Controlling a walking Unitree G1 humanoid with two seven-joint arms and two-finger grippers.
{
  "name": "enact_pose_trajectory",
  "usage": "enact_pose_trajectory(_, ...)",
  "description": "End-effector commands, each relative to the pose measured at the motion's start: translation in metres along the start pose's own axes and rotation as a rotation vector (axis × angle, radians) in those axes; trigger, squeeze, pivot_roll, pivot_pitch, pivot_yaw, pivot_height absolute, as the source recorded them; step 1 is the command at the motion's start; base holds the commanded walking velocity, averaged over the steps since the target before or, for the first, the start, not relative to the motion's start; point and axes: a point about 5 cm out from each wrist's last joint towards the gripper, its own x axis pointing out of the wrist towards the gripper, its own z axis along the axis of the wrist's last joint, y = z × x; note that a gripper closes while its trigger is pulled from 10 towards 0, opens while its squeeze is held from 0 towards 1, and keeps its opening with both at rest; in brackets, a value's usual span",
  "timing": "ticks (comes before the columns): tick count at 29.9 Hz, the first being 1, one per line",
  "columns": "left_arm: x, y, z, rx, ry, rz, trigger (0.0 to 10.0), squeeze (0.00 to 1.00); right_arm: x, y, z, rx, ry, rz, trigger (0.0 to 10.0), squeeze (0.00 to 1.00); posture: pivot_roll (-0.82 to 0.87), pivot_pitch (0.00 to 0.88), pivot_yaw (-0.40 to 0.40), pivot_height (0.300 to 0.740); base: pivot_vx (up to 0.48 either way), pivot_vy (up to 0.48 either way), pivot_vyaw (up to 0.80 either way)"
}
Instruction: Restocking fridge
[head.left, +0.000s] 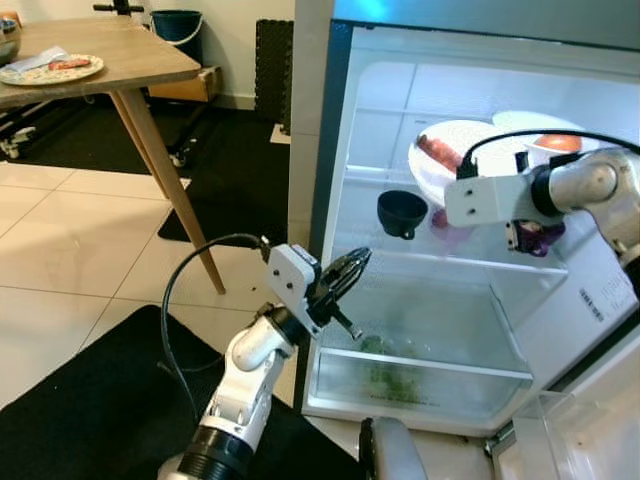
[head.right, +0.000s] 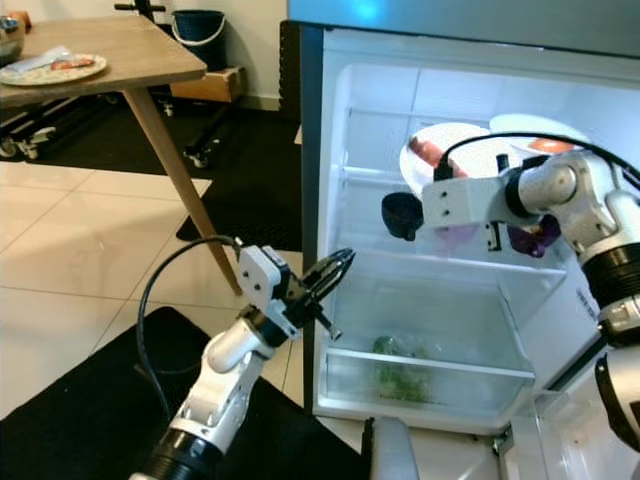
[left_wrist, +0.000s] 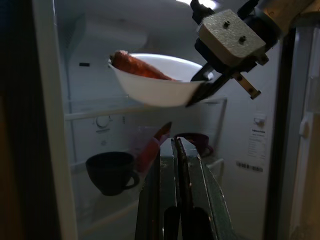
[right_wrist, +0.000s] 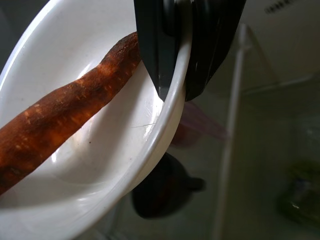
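Glossy white ceramic-looking bowl (right_wrist: 75, 165); rough, matt carrot (right_wrist: 60, 120) skin; clear plastic crisper drawer (head.left: 420, 385); matt dark cup (head.left: 401, 213); wooden table (head.left: 110, 55), smooth finish.

- Your right arm reaches into the open fridge (head.left: 330, 150), with the white bowl (head.left: 440, 150) holding a carrot (head.left: 440, 152) just beyond its wrist.
- A black cup (head.left: 401, 213) sits on the glass shelf (head.left: 450, 262).
- Your left gripper (head.left: 352, 268) hovers at the fridge's edge, fingers together.
- Greens (head.left: 390, 375) lie in the drawer (head.left: 420, 385).
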Motion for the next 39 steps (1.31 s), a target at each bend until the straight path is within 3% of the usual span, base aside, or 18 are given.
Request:
enact_pose_trajectory(1, 0.005, -0.006, 0.001, -0.025, -0.017, -0.004, 10.0, 0.0, -0.002, -0.005, -0.001, -0.013, 0.01, -0.021, 10.0, 0.0, -0.11, 0.0, -0.078, 0.497, 0.0, 0.0, 0.0)
enact_pose_trajectory(19, 0.012, -0.01, 0.015, -0.011, -0.036, -0.022, 10.0, 0.0, 0.01, -0.022, 0.015, 0.007, -0.085, -0.021, 10.0, 0.0, -0.12, 0.003, -0.072, 0.497, 0.0, 0.0, 0.0)
enact_pose_trajectory(26, 0.014, -0.007, 0.019, 0.009, -0.03, -0.005, 10.0, 0.0, 0.013, -0.027, 0.018, -0.006, -0.073, -0.026, 10.0, 0.0, -0.11, 0.005, -0.072, 0.497, 0.0, 0.0, 0.0)
enact_pose_trajectory(39, 0.02, 0.002, 0.051, 0.063, -0.1, 0.024, 10.0, 0.0, 0.019, -0.036, 0.022, -0.019, -0.016, -0.082, 10.0, 0.0, -0.11, 0.011, -0.071, 0.497, 0.0, 0.0, 0.0)
